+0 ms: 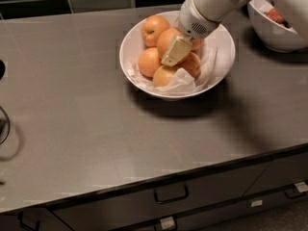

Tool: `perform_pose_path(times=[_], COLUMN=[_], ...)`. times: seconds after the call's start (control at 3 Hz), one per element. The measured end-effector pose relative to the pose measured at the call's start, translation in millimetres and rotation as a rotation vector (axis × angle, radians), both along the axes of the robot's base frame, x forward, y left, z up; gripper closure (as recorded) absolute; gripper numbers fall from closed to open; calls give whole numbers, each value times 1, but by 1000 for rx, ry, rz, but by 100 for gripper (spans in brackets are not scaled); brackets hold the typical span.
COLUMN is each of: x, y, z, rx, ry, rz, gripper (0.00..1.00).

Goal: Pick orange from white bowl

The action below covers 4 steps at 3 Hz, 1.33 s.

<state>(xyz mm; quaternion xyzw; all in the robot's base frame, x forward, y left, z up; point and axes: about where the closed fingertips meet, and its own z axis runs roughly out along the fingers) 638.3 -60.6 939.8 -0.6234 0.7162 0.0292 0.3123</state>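
The white bowl (224,42) stands on the grey counter toward the back right. It is lined with crumpled white paper and holds several oranges. The orange (166,40), round and deep orange, lies near the bowl's middle. A paler one with a dark stem dimple (154,28) lies behind it to the left. My gripper (172,57) reaches down into the bowl from the upper right. Its cream tip lies against the right side of the orange, among the fruit. The white arm hides the bowl's far right part.
A second white bowl (269,35) with red fruit pieces stands at the far right, close behind the arm. The counter's front edge runs above drawers with dark handles (171,195). A dark object (2,124) sits at the left edge.
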Motion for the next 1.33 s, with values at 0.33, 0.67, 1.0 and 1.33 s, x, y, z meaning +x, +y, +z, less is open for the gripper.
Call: perform_pose_path(times=[0.33, 0.67, 1.0, 1.33], x=[0, 0, 0, -3], y=[0, 0, 0, 3], z=[0, 0, 0, 20], rx=[0, 0, 1, 20], ry=[0, 0, 0, -34], rz=[0, 0, 1, 14], gripper=[86, 100, 100, 100])
